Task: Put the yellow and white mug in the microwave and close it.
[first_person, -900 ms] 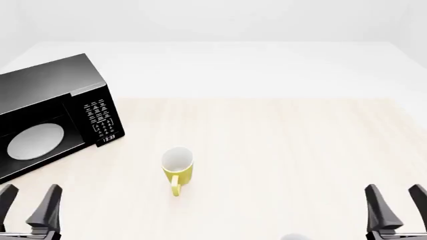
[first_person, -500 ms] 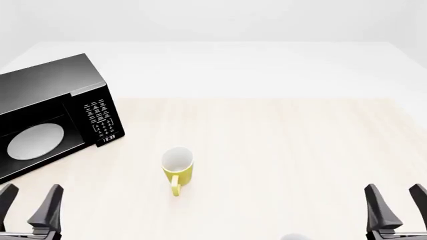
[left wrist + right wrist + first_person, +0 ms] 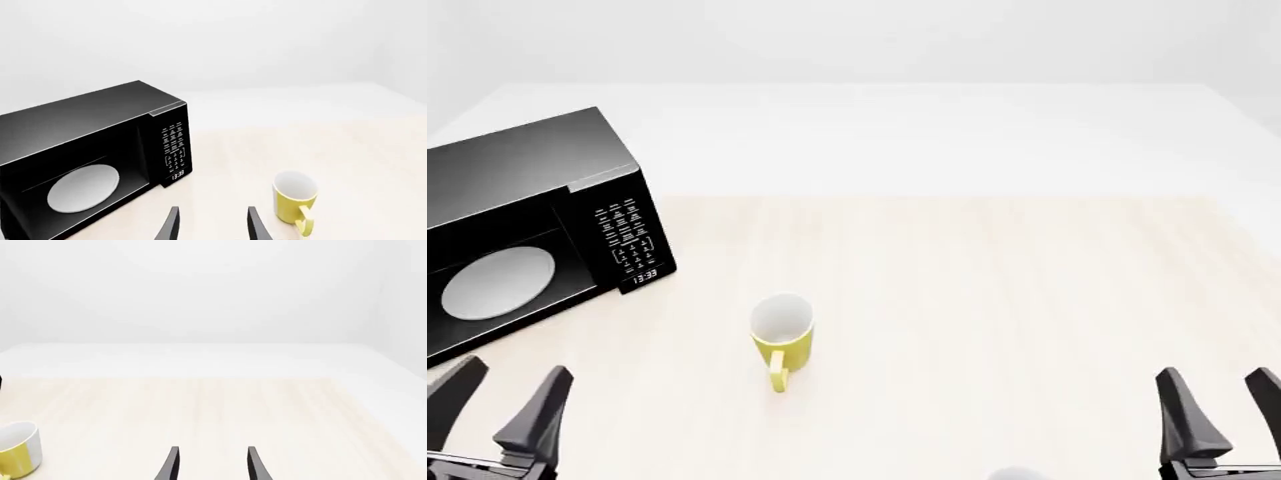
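Both my pincers spread wide, holding nothing, low at the table's near edge.
Yellow and white mug [image 3: 781, 335] upright on the wooden table [image 3: 988, 300], handle toward me, between my left gripper [image 3: 501, 415] and right gripper [image 3: 1217, 420], well apart from both. Microwave [image 3: 527, 235] open at far left, turntable plate [image 3: 497, 283] showing.

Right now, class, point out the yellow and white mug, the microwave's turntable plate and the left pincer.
yellow and white mug [image 3: 782, 340]: front view, yellow outer wall.
turntable plate [image 3: 498, 283]: front view, centre of white disc.
left pincer [image 3: 501, 410]: front view, gap between its open fingertips.
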